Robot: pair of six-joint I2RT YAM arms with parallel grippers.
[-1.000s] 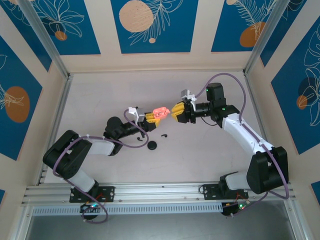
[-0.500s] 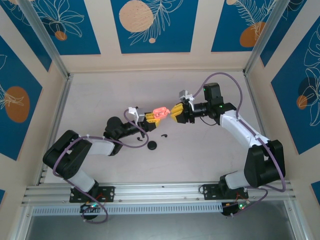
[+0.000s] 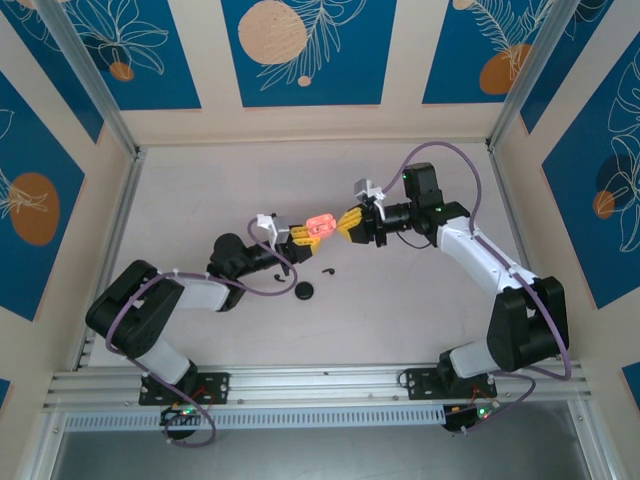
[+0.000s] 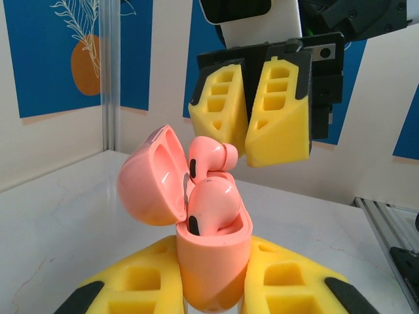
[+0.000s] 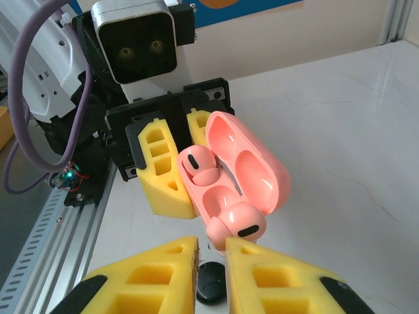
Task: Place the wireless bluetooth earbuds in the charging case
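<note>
Touching right jaws' tips, grip unclear, bud [image 5: 237, 226] tops case [image 4: 213, 261] that left jaws clench.

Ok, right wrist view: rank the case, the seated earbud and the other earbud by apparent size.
1. case
2. other earbud, nearer the camera, so unsure
3. seated earbud, partly sunk

You've got a salmon-pink charging case [image 4: 213, 261], matching pink earbuds [image 4: 211, 208] with black spots. Left gripper [image 4: 213, 291] and right gripper [image 4: 247, 157]: yellow, black-cornered. Wall panels [image 3: 305, 50] blue, white leaf lines, orange discs. Table [image 3: 400, 310] pale, faintly marbled.
</note>
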